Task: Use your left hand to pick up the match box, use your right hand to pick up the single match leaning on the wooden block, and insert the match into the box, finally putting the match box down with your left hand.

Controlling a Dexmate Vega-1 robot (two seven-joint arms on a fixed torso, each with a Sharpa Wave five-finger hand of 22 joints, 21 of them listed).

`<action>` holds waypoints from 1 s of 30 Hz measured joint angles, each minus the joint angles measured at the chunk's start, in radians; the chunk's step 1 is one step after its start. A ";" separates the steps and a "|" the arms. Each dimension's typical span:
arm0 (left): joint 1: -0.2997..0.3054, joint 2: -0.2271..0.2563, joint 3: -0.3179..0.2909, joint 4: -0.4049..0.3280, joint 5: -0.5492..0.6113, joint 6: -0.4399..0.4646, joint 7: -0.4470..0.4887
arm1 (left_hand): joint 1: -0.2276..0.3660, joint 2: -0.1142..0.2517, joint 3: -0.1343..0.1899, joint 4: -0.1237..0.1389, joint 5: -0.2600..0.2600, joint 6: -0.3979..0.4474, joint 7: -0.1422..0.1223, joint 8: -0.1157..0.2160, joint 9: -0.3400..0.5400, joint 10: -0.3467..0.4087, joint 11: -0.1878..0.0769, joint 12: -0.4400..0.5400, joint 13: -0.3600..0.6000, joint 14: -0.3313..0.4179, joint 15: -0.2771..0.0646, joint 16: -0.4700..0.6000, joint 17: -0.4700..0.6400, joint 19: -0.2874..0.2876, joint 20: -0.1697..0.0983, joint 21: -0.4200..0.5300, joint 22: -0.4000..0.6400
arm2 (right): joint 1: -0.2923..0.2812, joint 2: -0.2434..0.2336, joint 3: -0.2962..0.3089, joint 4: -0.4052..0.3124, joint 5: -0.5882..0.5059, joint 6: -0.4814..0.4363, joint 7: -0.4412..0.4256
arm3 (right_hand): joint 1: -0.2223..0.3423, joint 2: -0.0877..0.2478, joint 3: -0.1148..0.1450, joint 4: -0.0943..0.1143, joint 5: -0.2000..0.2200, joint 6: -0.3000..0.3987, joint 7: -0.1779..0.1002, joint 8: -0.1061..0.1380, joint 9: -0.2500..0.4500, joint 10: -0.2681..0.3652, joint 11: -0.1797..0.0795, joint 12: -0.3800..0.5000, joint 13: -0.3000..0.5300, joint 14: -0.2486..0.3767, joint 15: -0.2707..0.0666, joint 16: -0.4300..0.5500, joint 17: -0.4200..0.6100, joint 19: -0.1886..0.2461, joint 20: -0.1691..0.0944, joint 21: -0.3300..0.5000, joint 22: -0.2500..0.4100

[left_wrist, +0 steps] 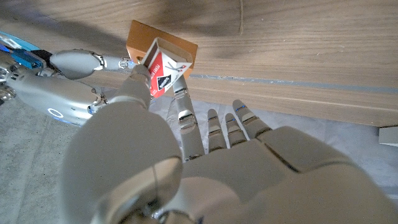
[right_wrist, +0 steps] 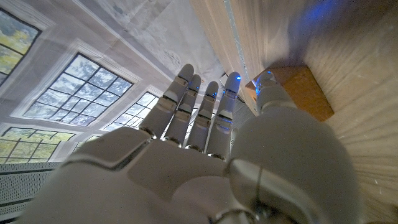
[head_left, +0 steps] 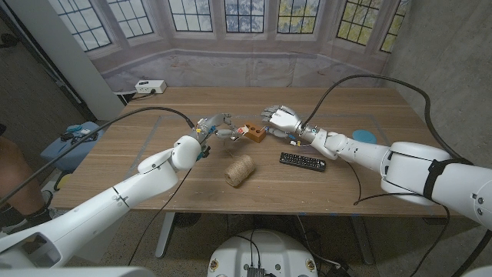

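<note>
Matchbox (left_wrist: 163, 70) stood pinched in our left hand (head_left: 214, 128), right beside the wooden block (head_left: 254, 132).
Our right hand (head_left: 280, 119) held nothing that we saw, fingers straight, thumb at the block, above the surface (head_left: 361, 181).

Twine roll (head_left: 239, 171) and remote (head_left: 302, 161) lie nearer, well apart from wooden block (head_left: 254, 132).

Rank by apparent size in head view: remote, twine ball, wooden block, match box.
1. Remote, longest.
2. Twine ball, bulkier; order with the remote unsure.
3. Wooden block.
4. Match box, partly hidden by left hand fingers.
</note>
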 measured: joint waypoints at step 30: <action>-0.019 -0.012 0.013 0.018 0.005 -0.004 -0.008 | 0.000 0.000 -0.008 0.000 0.000 0.001 -0.001 -0.003 0.000 0.000 0.000 0.000 0.000 0.000 0.000 0.000 0.000 0.000 0.000 0.000 0.000 | -0.018 0.008 0.046 0.006 -0.059 -0.001 0.000 | 0.054 -0.017 -0.005 -0.005 0.005 0.080 -0.012 0.023 0.005 0.020 -0.009 0.000 0.000 0.014 0.000 0.000 0.000 0.008 -0.003 0.000 0.000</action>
